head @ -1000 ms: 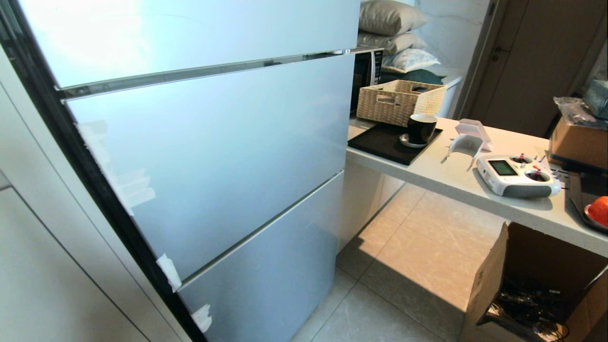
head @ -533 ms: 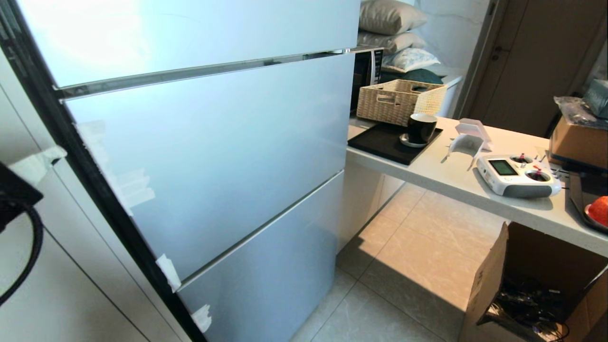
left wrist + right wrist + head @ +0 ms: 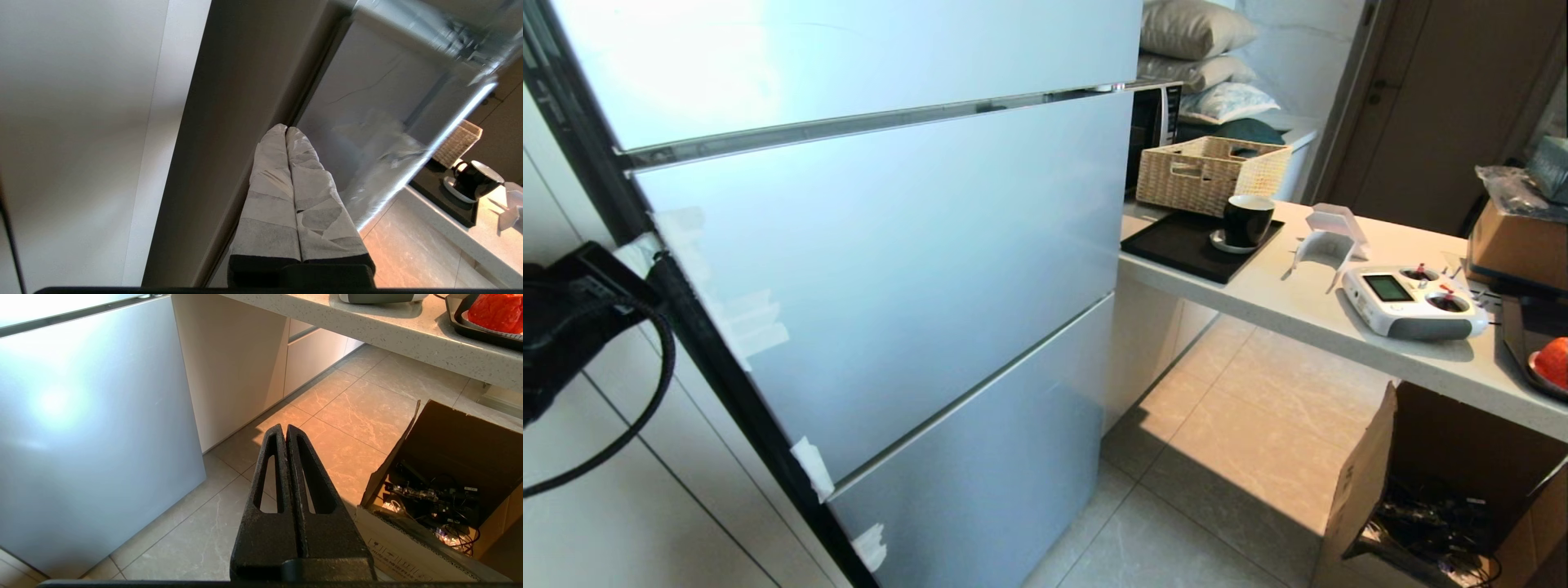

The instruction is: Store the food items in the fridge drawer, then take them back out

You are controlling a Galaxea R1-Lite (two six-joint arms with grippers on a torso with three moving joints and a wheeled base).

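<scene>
Fridge [image 3: 874,269] filled most of the head view, all doors closed; no open drawer visible anywhere, so it may have sat behind a door.

Counter [image 3: 1298,314] ran off to the fridge's right, carrying a tray with a mug [image 3: 1247,220], a basket [image 3: 1209,171] and a remote [image 3: 1413,302]. Open box [image 3: 445,486] on the floor below.

Left gripper [image 3: 286,132] was up at the fridge's left edge, taped fingers pressed flat together, holding nothing. Tips sat right at the dark seam [image 3: 245,122] between door and side panel; contact could not be confirmed. In the head view the wrist [image 3: 572,318] and taped fingers showed, tight beside that seam.

Right gripper [image 3: 285,428] hung low over the floor tiles, jaws closed, empty, pointed between fridge corner and box.

Food [image 3: 496,310]: one red piece lay in a dark tray at the counter's far right end, well apart from the left gripper and up and off to the side of the right one. Second piece not seen.

Step in hand, by judgement: opening the door. To do it well, work the closed tips into the seam behind the door's edge, then sweep outward along the hinge arc rather than pull straight, so the tips do not slip off the smooth face
</scene>
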